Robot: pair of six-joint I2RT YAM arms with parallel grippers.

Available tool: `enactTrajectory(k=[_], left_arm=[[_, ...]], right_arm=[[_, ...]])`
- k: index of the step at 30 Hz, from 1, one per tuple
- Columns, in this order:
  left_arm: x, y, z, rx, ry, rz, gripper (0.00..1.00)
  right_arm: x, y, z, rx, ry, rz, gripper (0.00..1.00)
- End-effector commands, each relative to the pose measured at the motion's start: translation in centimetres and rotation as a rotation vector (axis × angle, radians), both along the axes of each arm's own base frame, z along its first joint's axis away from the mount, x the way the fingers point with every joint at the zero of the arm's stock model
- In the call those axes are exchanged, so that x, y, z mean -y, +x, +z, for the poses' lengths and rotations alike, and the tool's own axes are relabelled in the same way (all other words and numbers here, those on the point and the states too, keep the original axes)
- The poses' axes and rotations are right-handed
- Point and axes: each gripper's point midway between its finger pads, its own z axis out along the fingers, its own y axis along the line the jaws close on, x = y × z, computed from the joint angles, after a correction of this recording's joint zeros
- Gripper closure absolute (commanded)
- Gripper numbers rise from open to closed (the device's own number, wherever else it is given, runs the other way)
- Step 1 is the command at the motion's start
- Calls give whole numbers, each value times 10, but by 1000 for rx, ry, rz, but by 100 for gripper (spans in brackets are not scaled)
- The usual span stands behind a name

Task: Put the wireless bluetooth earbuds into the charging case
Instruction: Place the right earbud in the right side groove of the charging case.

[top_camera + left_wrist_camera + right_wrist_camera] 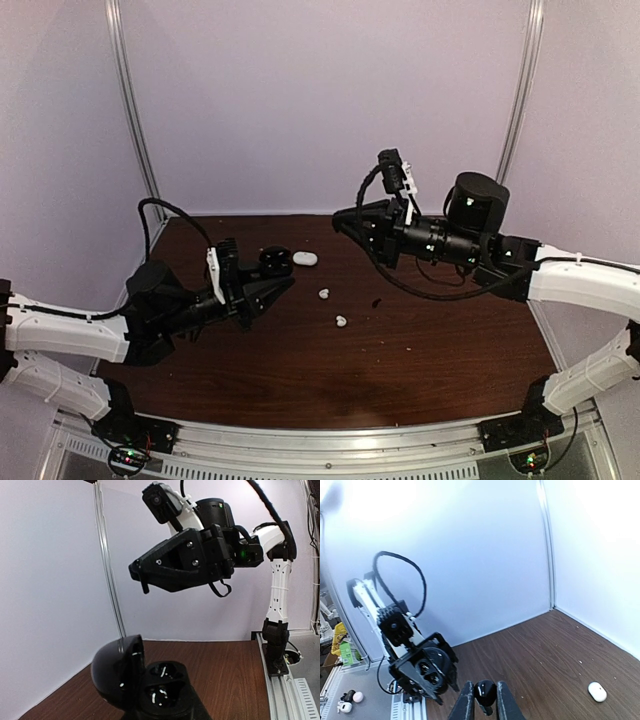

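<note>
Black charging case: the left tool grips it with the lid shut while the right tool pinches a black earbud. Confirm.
Wrong on the lid: it is open. The left wrist view shows the black charging case in the left tool, lid swung back, wells exposed. The right tool pinches a black earbud.

Arms (585,280): white tubes, black joints.
Right gripper (140,575): black, pointy, small screws.
Cables (270,505): black, loopy.
Bases (128,435): tiny green lights.

Black case (150,690) cut by bottom edge — dark speck (377,301) too small to identify.
</note>
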Motion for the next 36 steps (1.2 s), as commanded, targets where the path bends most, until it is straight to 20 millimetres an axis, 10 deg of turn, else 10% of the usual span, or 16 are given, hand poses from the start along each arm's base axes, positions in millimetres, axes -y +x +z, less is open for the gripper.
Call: enactTrajectory(k=[1, 16, 36], left_arm=[[-5, 5, 42, 55, -132, 25, 98], [-4, 2, 49, 78, -158, 5, 99], [1, -4, 43, 95, -129, -33, 99]], right_arm=[[-5, -32, 35, 42, 151, 102, 86], [-44, -69, 32, -16, 208, 229, 86], [-70, -70, 21, -32, 192, 261, 86]])
